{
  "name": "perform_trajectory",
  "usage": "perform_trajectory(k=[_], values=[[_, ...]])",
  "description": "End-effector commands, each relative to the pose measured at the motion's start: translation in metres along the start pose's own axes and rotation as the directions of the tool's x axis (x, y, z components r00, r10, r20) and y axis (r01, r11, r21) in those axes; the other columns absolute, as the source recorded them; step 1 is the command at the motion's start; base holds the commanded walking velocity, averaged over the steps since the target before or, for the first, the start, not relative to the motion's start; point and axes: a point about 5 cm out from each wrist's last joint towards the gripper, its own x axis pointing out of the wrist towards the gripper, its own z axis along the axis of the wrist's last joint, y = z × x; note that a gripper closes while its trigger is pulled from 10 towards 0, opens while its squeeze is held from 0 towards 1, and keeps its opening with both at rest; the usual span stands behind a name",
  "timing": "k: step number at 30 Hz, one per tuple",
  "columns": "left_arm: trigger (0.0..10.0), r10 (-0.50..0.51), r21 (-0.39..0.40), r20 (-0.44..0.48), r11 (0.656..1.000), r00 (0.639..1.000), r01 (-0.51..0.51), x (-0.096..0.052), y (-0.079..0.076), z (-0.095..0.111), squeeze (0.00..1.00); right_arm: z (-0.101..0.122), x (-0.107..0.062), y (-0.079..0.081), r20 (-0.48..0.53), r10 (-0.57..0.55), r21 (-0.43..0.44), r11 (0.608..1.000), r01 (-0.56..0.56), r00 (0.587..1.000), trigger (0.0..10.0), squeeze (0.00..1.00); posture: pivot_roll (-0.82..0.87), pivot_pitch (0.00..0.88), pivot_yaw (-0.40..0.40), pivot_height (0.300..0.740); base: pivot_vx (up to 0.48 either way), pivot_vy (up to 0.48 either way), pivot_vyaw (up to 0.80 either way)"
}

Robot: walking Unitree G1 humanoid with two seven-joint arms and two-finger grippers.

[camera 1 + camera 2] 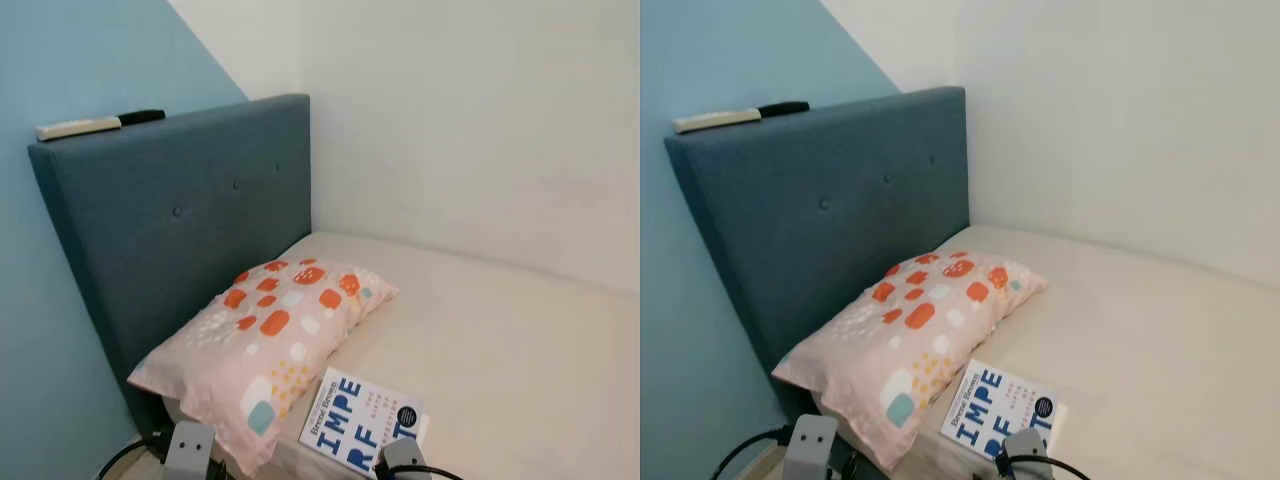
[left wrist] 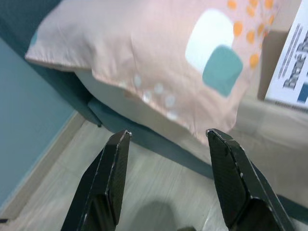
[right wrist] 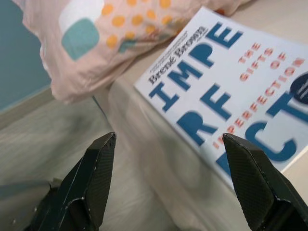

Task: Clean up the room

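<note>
White and blue, the book lies at the bed edge beside the pillow; both grippers, right and left, spread empty, so I'd pinch its near corner squarely.

Soft, even daylight, no glare; eye views sharp, wrist views slightly blurred close up.

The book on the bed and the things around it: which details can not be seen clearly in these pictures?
- Book: in the eye views the right arm covers its lower corner; in the right wrist view the title runs off the edge.
- Two flat objects on the headboard: too small to identify.
- Pillow: in the left wrist view, its far end is cut off.
- Left gripper, right gripper: open, touching nothing.
</note>
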Motion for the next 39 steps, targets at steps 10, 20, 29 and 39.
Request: perform_trajectory(k=[10,20,29,39], values=[[10.0,-0.018,0.000,0.003,1.000,1.000,0.018,-0.0015,-0.0034,-0.0029,0.00,0.0016,-0.0009,-0.0005,0.016,0.001,0.002,1.000,-0.001,1.000,10.0,0.00,0.00,0.114,-0.024,0.703,0.000,0.000,0.00],[10.0,-0.020,0.002,0.014,1.000,1.000,0.020,-0.0009,-0.0034,-0.0015,0.00,0.0040,0.0006,-0.0001,0.022,0.008,-0.001,1.000,-0.008,1.000,10.0,0.00,0.00,0.110,-0.029,0.738,0.000,0.000,0.00],[10.0,-0.017,0.000,0.017,1.000,1.000,0.017,-0.0013,-0.0023,-0.0017,0.00,0.0054,0.0010,-0.0005,0.025,0.010,-0.005,1.000,-0.009,1.000,10.0,0.00,0.00,0.112,-0.028,0.740,0.000,0.000,0.00],[10.0,-0.022,0.013,0.009,1.000,1.000,0.022,-0.0020,-0.0020,-0.0045,0.00,-0.0004,0.0008,0.0023,0.000,0.012,0.040,0.999,-0.012,1.000,10.0,0.00,0.00,0.111,-0.026,0.740,0.000,0.000,0.00]])
